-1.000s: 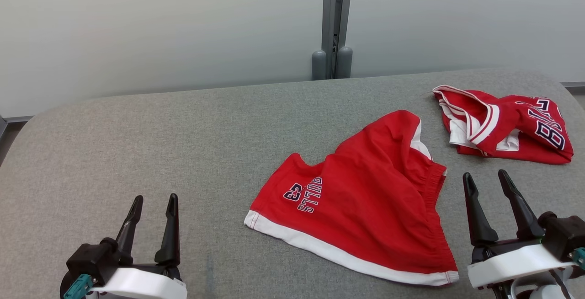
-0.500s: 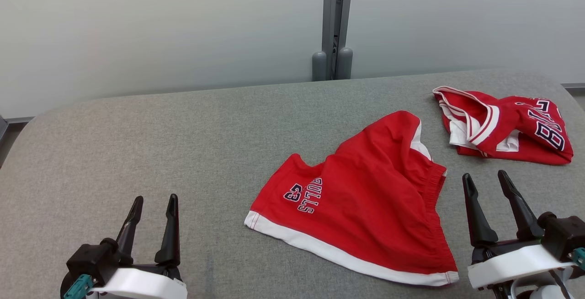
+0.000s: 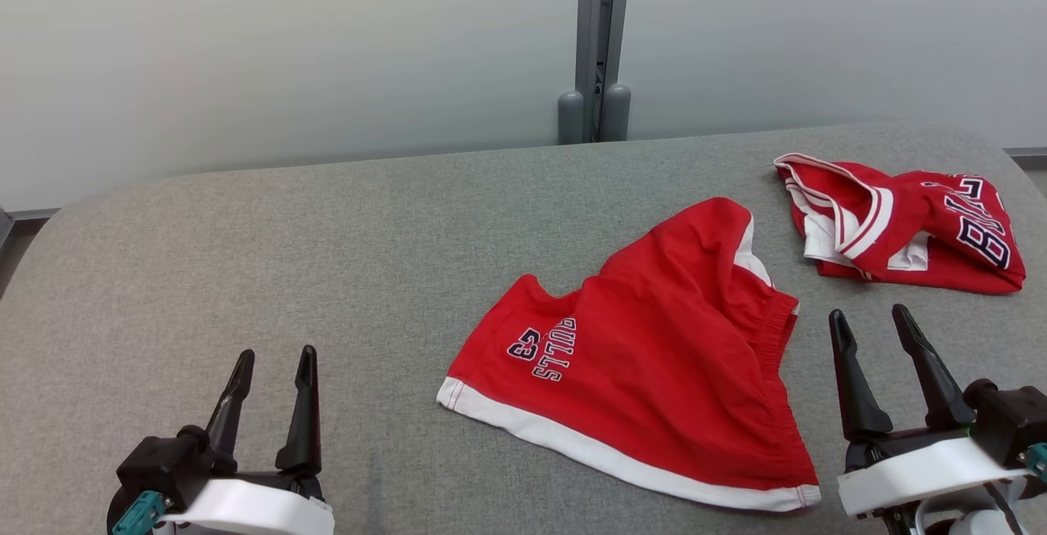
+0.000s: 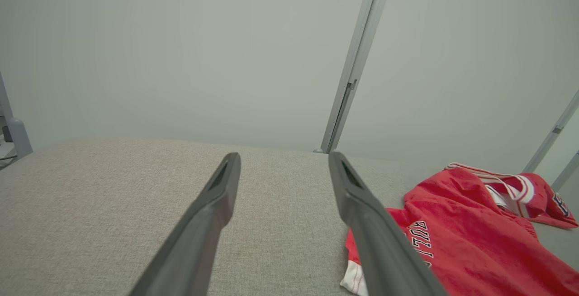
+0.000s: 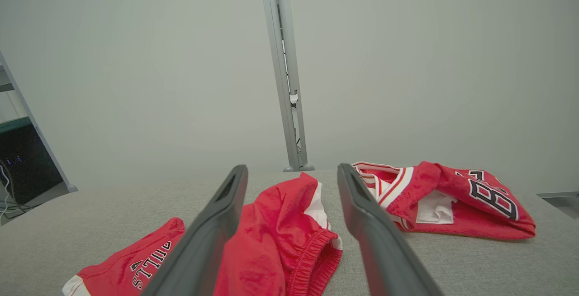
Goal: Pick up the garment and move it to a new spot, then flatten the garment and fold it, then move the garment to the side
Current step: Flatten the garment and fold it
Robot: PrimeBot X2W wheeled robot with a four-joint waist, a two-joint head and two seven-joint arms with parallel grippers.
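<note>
Red shorts (image 3: 654, 363) with a white hem and "BULLS" lettering lie crumpled on the grey table (image 3: 286, 257), right of centre; they also appear as the shorts (image 4: 457, 246) at the lower right of the left wrist view and the shorts (image 5: 276, 241) between the fingers in the right wrist view. My left gripper (image 3: 274, 367) stands open at the lower left, well apart from the shorts. My right gripper (image 3: 871, 324) stands open at the lower right, just beside the elastic waistband, holding nothing.
A folded red jersey (image 3: 900, 224) with white trim lies at the table's far right, also seen as the jersey (image 5: 443, 201). A grey metal post (image 3: 601, 44) rises behind the table against a pale wall. The table's left half is bare fabric.
</note>
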